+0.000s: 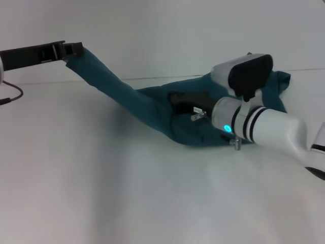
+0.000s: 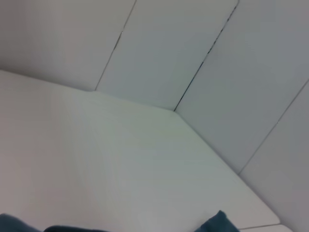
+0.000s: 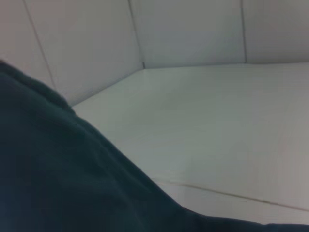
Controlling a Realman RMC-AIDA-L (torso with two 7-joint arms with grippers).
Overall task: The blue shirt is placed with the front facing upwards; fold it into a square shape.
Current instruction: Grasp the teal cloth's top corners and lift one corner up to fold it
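My left gripper [image 1: 76, 49] is holding a corner of the dark teal-blue cotton shirt [image 1: 152, 104] lifted off the white worktop [image 1: 101, 193], jaws pinching the cloth. From there the fabric is sloping down toward my right gripper [image 1: 190, 109], lying on the bunched heap; I cannot tell its jaws' state.

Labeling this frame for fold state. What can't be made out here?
- Shirt print and collar: head view, bunched cloth and the right arm cover them.
- Right gripper: head view, its wrist housing hides the fingers; open or shut unknown.
- Left gripper: head view, at the shirt's lifted corner; grip too small to confirm.
- Wrist views: only shirt scraps at the left one's edge and a big stretch of shirt in the right one, no fingers.
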